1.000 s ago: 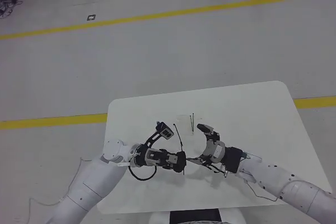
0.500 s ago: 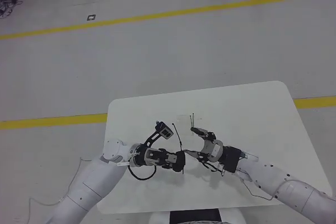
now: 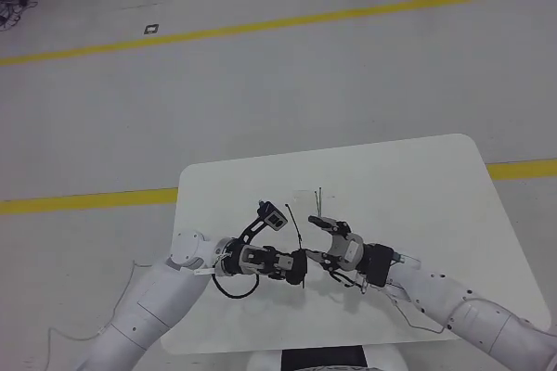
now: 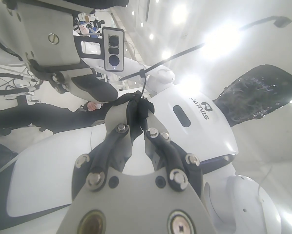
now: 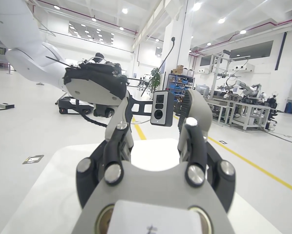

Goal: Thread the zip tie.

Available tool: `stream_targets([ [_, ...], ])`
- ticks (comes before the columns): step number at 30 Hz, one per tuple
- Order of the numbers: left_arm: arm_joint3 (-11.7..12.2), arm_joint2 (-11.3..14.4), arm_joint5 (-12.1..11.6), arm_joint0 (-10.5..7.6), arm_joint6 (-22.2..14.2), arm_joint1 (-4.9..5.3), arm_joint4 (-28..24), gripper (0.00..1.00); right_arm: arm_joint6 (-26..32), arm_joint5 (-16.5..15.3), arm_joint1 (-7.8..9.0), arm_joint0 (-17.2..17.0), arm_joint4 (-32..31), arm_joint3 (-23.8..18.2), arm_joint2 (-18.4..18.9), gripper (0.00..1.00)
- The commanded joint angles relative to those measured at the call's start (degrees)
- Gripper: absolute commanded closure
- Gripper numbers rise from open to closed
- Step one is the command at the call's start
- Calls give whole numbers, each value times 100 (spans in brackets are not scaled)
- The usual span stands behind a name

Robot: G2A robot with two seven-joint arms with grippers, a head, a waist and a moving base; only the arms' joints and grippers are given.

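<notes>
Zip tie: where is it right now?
In the top view the zip tie is pinched in the shut left gripper over the middle of the white table, the open right gripper close beside it.

The white table (image 3: 427,185) has rounded corners. Two thin dark strips (image 3: 318,194) lie on it, close together near its middle.

High overhead view down onto the worktop (image 3: 418,176); wrist views close behind own fingers (image 4: 113,114), face to face above it.
</notes>
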Motion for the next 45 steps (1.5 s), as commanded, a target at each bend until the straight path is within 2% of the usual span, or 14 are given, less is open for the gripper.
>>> stream_targets([
  [1, 0, 0, 0, 0, 0, 0, 0, 100, 29, -9, -31, -10, -26, -2, 20, 60],
  [6, 0, 0, 0, 0, 0, 0, 0, 100, 99, -5, -106, -42, -71, 14, 65, 65],
  [10, 0, 0, 0, 0, 0, 0, 0, 100, 144, 21, -155, -73, -134, 32, 129, 65],
  [18, 0, 0, 0, 0, 0, 0, 0, 100, 100, 6, -191, -187, -234, 42, 321, 71],
  [40, 0, 0, 0, 0, 0, 0, 0, 100, 50, -314, -314, -383, -475, -29, 618, 76],
  [45, 0, 0, 0, 0, 0, 0, 0, 100, 54, -353, -358, -400, -501, -11, 653, 80],
])
